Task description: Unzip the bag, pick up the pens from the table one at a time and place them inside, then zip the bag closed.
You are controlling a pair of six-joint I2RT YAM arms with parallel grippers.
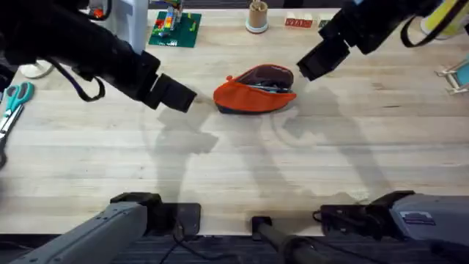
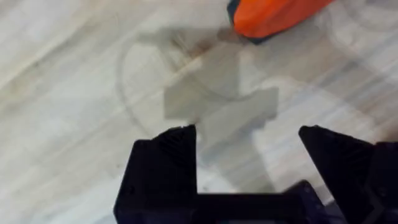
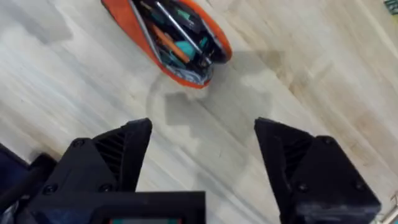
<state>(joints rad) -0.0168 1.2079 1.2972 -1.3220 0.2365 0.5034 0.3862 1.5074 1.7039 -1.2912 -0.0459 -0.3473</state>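
Two arms hang over the table (image 1: 242, 169) in the overhead view, w/ the bag (image 1: 253, 92) between them, far-centre. It lies on its side, orange fabric w/ a dark strip along the near edge, mouth gaping toward the right and far side, dark lining and slim items showing inside. Left gripper (image 1: 189, 97) sits just left of the bag, apart from it; right gripper (image 1: 302, 70) is just right of the bag and a bit farther back, also apart. Jaw state can't be read from above. Scissors (image 1: 15, 99) w/ teal handles lie at the far-left edge. Along the far edge: a green baseplate w/ coloured bricks (image 1: 176, 28), a round container (image 1: 257, 16), and a red label (image 1: 298, 23) whose writing is too small to read.

Left wrist: left gripper (image 2: 249, 140) has black fingers (image 2: 168, 168) spread wide, nothing between them, bare wood below. An orange corner of the bag (image 2: 273, 15) shows beyond.

Right wrist: right gripper (image 3: 202, 134) jaws also wide apart and empty. Bag (image 3: 205, 46) lies beyond, unzipped; inside are the pens (image 3: 169, 45), one orange and one silver-grey, beside something teal. No brand or lettering legible.
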